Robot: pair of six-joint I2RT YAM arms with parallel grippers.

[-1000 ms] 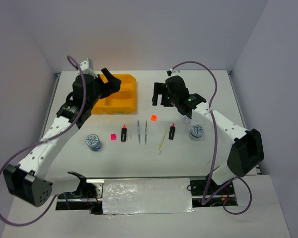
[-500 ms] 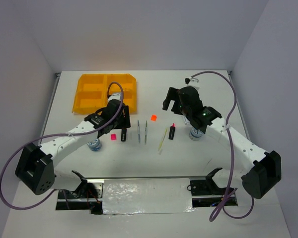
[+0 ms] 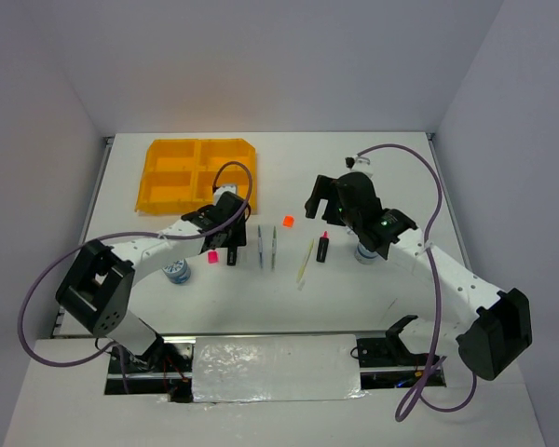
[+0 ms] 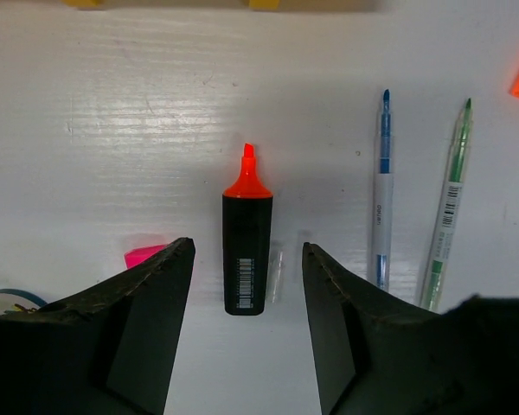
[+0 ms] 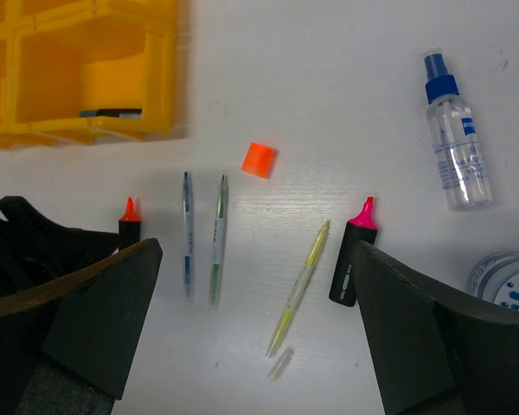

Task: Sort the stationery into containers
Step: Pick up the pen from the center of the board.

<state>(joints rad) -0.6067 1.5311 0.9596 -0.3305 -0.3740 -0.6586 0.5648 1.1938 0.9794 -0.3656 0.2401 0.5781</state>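
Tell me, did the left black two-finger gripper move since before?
Yes. The left gripper left the orange-yellow plastic tray, coming toward the near side, and now hangs open over the orange-capped black marker.

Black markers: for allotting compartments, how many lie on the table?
2: orange-capped marker within the open left end effector, pink-capped marker beside the yellow pen. A dark item in the tray may be another.
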